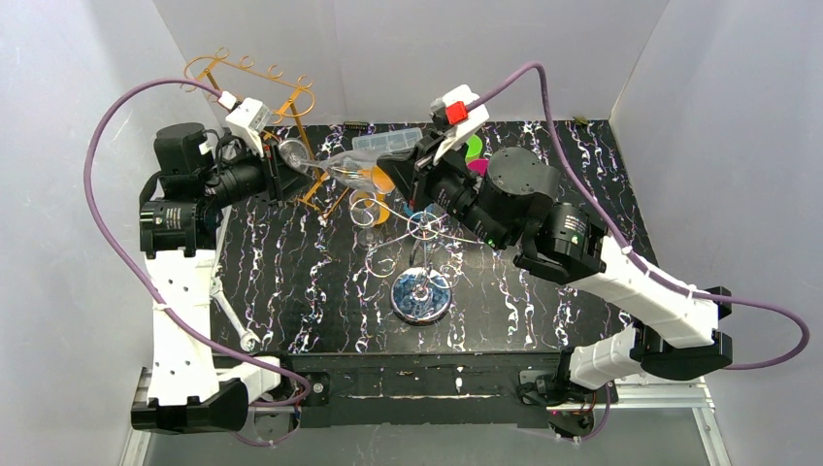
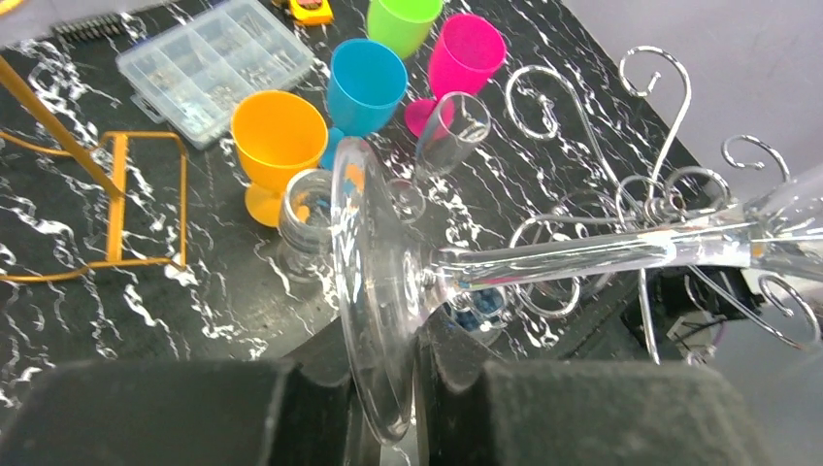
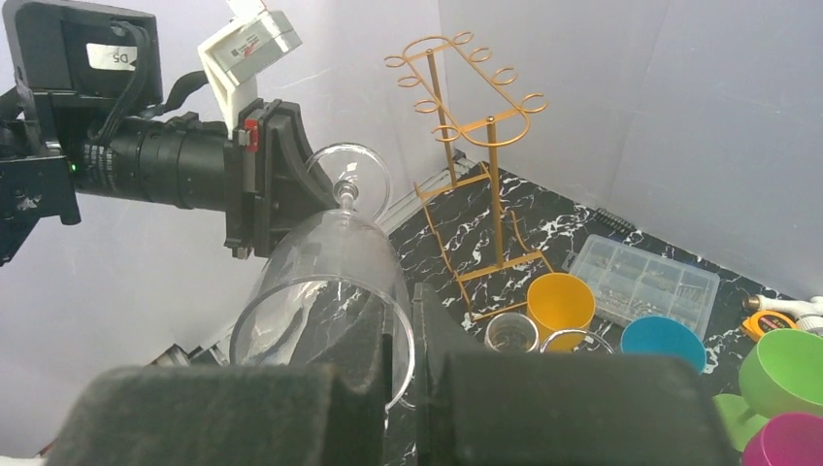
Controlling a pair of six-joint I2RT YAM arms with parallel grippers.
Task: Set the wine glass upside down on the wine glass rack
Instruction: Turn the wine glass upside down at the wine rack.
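Observation:
A clear wine glass (image 1: 335,167) hangs on its side in the air between my two grippers. My left gripper (image 1: 286,160) is shut on the rim of its round foot (image 2: 374,291), seen in the left wrist view (image 2: 388,364); the stem (image 2: 563,257) runs off to the right. My right gripper (image 1: 393,175) is shut on the rim of the bowl (image 3: 335,282), one finger inside and one outside (image 3: 403,330). A silver wire rack with curled hooks (image 1: 427,228) stands on a chrome base (image 1: 420,296) just below and near the glass. A gold wire rack (image 1: 262,87) stands back left.
Orange (image 2: 277,136), blue (image 2: 364,83), green (image 2: 403,19) and pink (image 2: 466,58) cups, a small jar (image 2: 306,209), another clear glass (image 2: 451,131) and a clear parts box (image 2: 213,63) crowd the back middle. A wrench (image 1: 233,316) lies front left.

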